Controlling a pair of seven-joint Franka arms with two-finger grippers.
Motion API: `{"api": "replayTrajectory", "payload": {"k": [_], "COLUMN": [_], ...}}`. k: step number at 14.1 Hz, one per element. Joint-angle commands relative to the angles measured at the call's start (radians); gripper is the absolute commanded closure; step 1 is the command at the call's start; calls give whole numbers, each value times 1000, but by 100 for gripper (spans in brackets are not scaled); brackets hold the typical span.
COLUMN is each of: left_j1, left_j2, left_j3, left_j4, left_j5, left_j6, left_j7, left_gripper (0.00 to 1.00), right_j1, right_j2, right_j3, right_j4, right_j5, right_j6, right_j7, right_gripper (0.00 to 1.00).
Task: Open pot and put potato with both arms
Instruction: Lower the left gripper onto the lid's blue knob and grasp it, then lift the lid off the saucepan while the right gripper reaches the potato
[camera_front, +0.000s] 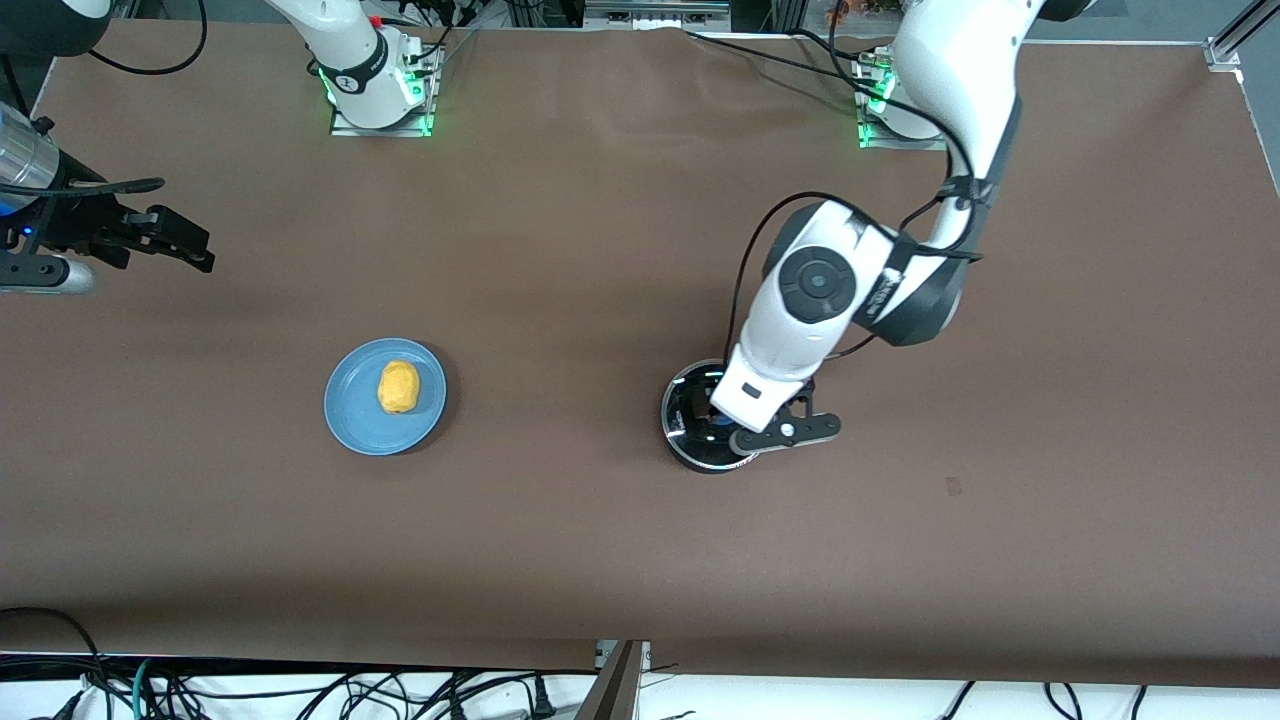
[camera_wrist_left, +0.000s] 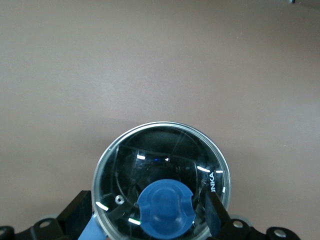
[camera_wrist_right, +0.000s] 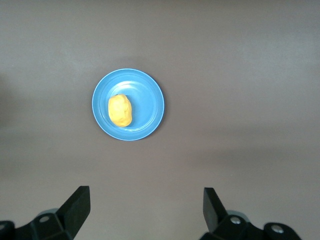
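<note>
1. You are at the lid-removal step: the pot (camera_front: 706, 416) sits on the counter (camera_front: 600, 560) toward the left arm's end, its glass lid (camera_wrist_left: 160, 180) not yet off.
2. Your left gripper (camera_front: 722, 412) is low over the pot, fingers spread wide on either side of the lid's blue knob (camera_wrist_left: 166, 209), gripping nothing.
3. The next move, as I judge it, calls for closing on that knob and lifting the lid straight up.
4. The left arm reaches down steeply from its base, wrist pointing at the pot.
5. The potato (camera_front: 398, 386) lies on the light-blue plate (camera_front: 350, 425), toward the right arm's end.
6. Your right gripper (camera_front: 185, 245) waits in the air, well apart from the plate, fingers spread and empty.
</note>
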Motion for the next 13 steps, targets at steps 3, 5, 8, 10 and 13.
{"api": "replayTrajectory", "payload": {"k": [3,5,8,10,13], "left_j1": [-39,-42,-56,-56,-63], "left_j2": [67,76,86,87,87], "left_j3": [18,16,16,16,15], "left_j4": [64,65,65,65,64], "left_j5": [69,73,73,73,73], "left_j6": [0,0,-2,-2,-6], "left_j7": [-89,-109,-132,-138,-170], "left_gripper": [0,0,0,3,15], "right_j1": [-2,-2,-2,-2,-1], "right_j2": [11,13,13,13,50], "right_j3": [4,4,4,2,4], "right_j4": [26,26,26,26,26], "right_j5": [-6,-6,-4,-4,-13], "right_j6": [-6,-6,-8,-6,-8], "right_j7": [11,11,11,11,-3], "right_gripper": [0,0,0,0,0]}}
